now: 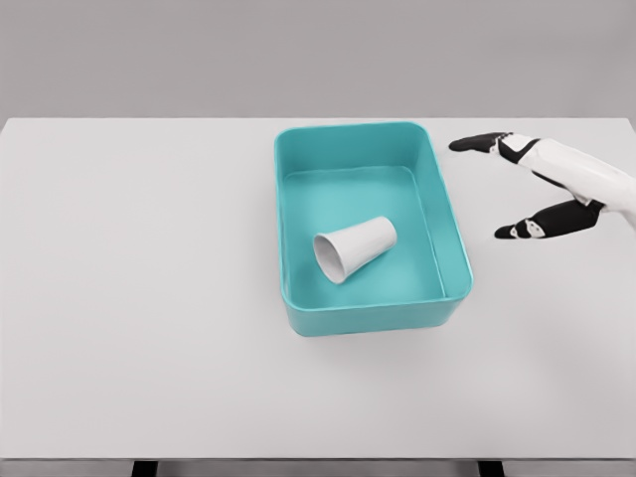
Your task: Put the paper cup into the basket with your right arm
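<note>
Paper cup (355, 248) lying on its side inside basket (372, 228) — placed already. Right hand (542, 189) right of basket, fingers (475, 143) spread, empty — best retreating clear of rim.

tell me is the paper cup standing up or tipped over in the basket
Tipped over. The paper cup lies on its side on the floor of the teal basket, open mouth facing the lower left.

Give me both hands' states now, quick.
Right hand: open, holding nothing, right of the basket.
Left hand: not in view.
Paper cup: on its side inside the basket.
</note>
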